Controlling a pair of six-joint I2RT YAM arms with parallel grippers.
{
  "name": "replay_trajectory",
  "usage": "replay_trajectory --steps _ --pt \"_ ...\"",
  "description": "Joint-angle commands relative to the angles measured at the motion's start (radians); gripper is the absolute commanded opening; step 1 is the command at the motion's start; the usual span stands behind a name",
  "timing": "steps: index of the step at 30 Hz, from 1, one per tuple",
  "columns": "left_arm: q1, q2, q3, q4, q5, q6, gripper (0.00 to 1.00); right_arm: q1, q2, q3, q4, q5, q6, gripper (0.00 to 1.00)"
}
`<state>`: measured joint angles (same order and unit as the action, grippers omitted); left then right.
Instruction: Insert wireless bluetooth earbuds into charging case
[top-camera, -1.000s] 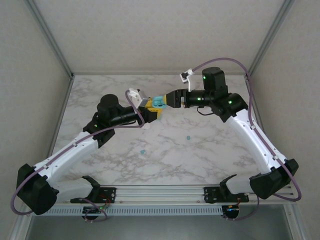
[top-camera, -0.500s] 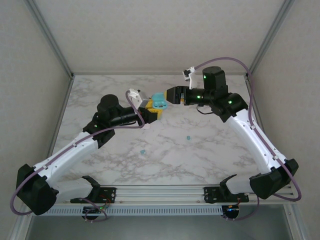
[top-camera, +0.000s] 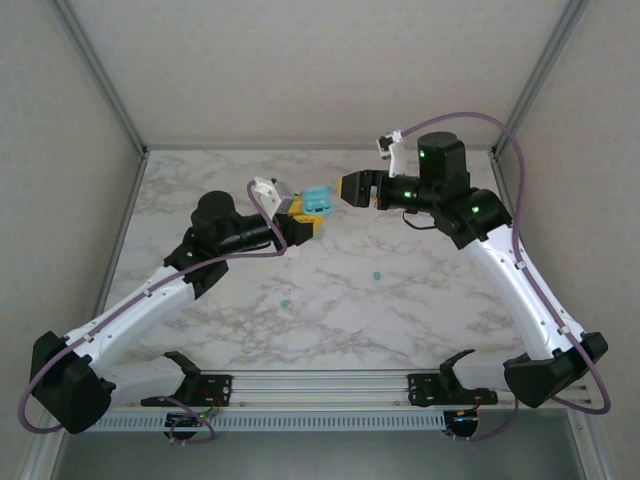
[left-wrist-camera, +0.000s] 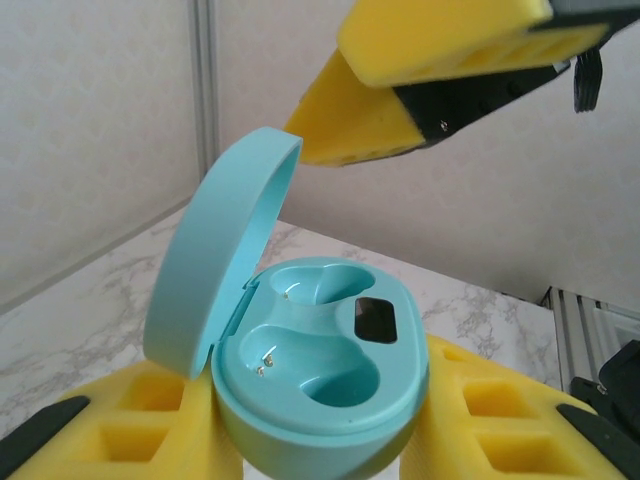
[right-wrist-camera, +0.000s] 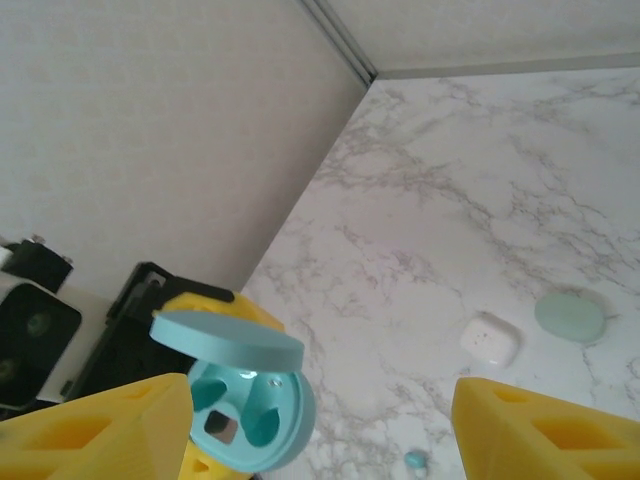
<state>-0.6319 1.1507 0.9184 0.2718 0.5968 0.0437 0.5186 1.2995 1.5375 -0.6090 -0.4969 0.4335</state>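
Case (left-wrist-camera: 320, 380), lid open and wells empty, was clamped in the left gripper (top-camera: 304, 218) above the table (top-camera: 450, 330) toward its far edge. The right gripper (top-camera: 351, 188) hung beside it, fingers apart and empty. Earbuds (top-camera: 376, 273) lay mid-table, so the right gripper would best drop squarely over the nearer one and pinch gently.

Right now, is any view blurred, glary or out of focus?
Top external: even light, faint shadows, earbud a tiny speck. Left wrist: open case sharp, near yellow pads soft. Right wrist: table crisp, own fingertips soft-edged.
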Motion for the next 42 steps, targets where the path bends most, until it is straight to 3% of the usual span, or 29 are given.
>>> replay_trajectory --steps 1,5,7,11,19,21,24,28,35,42 --pt "0.013 -0.028 -0.02 0.07 -0.021 -0.042 0.32 -0.007 -0.006 0.016 -0.077 0.092 -0.009 0.7" --pt "0.052 -0.064 -0.045 0.074 -0.044 -0.056 0.31 -0.037 0.001 -0.082 -0.124 0.237 0.035 0.64" --pt "0.072 -0.1 -0.061 0.054 -0.054 -0.056 0.31 -0.045 0.049 -0.11 -0.155 0.22 0.037 0.58" --pt "0.117 -0.194 -0.099 -0.005 -0.079 -0.052 0.31 -0.025 0.18 -0.163 -0.158 0.05 0.023 0.43" --pt "0.143 -0.392 -0.131 -0.178 -0.17 -0.002 0.31 0.175 0.464 -0.124 -0.14 0.028 -0.048 0.4" --pt "0.143 -0.423 -0.131 -0.203 -0.188 0.007 0.31 0.212 0.52 -0.086 -0.157 0.071 -0.09 0.4" --pt "0.143 -0.452 -0.122 -0.24 -0.19 0.016 0.32 0.224 0.586 -0.009 -0.268 0.255 -0.098 0.41" --pt "0.143 -0.463 -0.117 -0.273 -0.183 0.026 0.32 0.18 0.546 -0.059 -0.305 0.464 -0.062 0.41" --pt "0.143 -0.385 -0.131 -0.206 -0.114 -0.008 0.32 0.028 0.472 -0.218 -0.356 0.571 -0.091 0.41" --pt "0.134 -0.302 -0.127 -0.132 -0.06 -0.036 0.32 -0.007 0.503 -0.265 -0.331 0.577 -0.122 0.41"
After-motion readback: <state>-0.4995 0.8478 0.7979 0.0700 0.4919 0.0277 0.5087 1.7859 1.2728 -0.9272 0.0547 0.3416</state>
